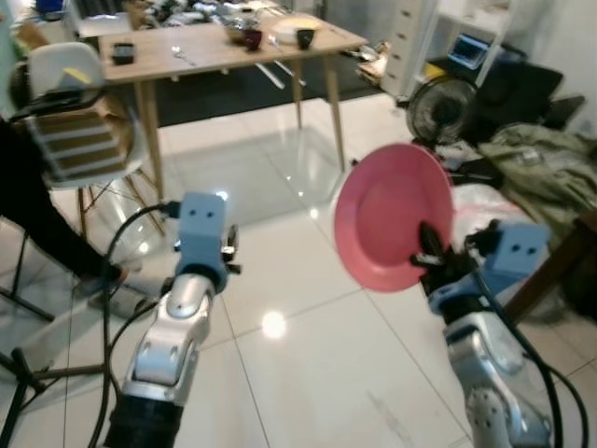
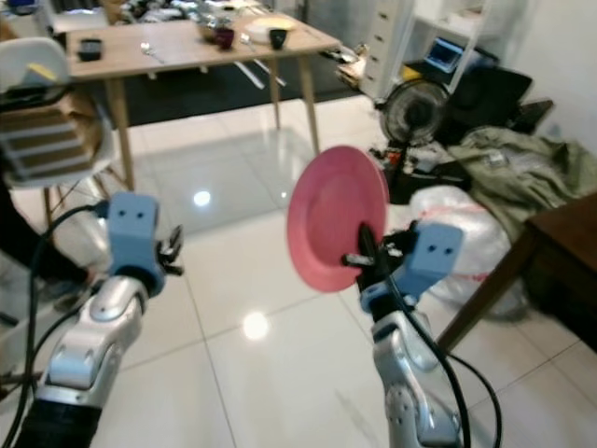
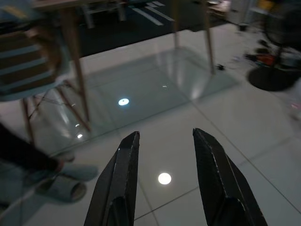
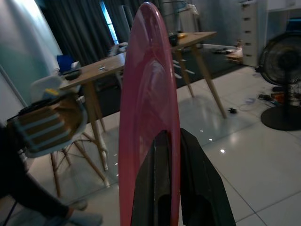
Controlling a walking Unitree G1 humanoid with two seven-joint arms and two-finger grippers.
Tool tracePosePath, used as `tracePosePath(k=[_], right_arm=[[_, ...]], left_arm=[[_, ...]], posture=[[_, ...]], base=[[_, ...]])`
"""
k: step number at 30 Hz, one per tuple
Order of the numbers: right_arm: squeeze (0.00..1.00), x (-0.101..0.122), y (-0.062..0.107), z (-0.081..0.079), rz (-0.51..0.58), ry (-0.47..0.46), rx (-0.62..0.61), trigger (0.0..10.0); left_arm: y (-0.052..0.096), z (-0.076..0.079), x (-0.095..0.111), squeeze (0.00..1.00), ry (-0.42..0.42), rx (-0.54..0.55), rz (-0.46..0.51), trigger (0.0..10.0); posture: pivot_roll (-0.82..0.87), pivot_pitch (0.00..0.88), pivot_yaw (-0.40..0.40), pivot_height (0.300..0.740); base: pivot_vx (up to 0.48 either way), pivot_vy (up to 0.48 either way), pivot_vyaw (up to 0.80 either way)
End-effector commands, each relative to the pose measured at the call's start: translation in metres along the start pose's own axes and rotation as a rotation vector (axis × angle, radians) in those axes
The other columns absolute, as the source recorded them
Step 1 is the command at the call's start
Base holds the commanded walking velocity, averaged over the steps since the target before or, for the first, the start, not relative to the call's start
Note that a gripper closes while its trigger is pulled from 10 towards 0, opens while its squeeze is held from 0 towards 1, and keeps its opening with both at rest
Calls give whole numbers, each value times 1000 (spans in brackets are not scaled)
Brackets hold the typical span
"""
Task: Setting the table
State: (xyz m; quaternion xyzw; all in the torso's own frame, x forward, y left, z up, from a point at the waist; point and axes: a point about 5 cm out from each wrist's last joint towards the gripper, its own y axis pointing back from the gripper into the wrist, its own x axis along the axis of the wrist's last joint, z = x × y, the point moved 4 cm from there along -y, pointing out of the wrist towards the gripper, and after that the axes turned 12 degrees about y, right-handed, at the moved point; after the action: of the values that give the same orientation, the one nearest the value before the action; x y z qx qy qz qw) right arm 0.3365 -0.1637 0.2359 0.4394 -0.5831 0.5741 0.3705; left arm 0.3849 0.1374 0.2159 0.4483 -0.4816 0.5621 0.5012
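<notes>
Plate point(image 1: 394, 215) stood on edge in mid-air, well short of the table point(image 1: 224, 51), its lower rim pinched by the right gripper point(image 1: 431, 254). Left gripper point(image 3: 167, 155) hung wide and empty. Stiff, smooth and breakable, it probably needed that firm rim hold.

Glossy pink plate point(image 1: 392, 215), shiny floor tiles point(image 1: 308, 345), wooden table point(image 1: 215, 49).

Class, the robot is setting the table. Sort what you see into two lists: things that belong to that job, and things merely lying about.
Belongs to the job:
- pink plate, held on edge by the right end effector
- wooden table
- dark cups on it
- left end effector, open

Lying about:
- floor fan
- heap of green cloth
- white plastic bag
- white chair
</notes>
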Motion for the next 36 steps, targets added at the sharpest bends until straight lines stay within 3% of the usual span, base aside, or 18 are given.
tracePosePath(k=[1, 36], right_arm=[[0, 0, 2, 3, -1, 12, -12, 10000], [0, -2, -1, 5, -4, 31, -8, 10000]], left_arm=[[-1, 1, -2, 0, -7, 9, -1, 10000], [-8, 18, 6, 0, -22, -30, 46, 10000]], posture=[[2, 94, 54, 740], [-32, 135, 54, 740]], base=[[454, 0, 0], [455, 0, 0]])
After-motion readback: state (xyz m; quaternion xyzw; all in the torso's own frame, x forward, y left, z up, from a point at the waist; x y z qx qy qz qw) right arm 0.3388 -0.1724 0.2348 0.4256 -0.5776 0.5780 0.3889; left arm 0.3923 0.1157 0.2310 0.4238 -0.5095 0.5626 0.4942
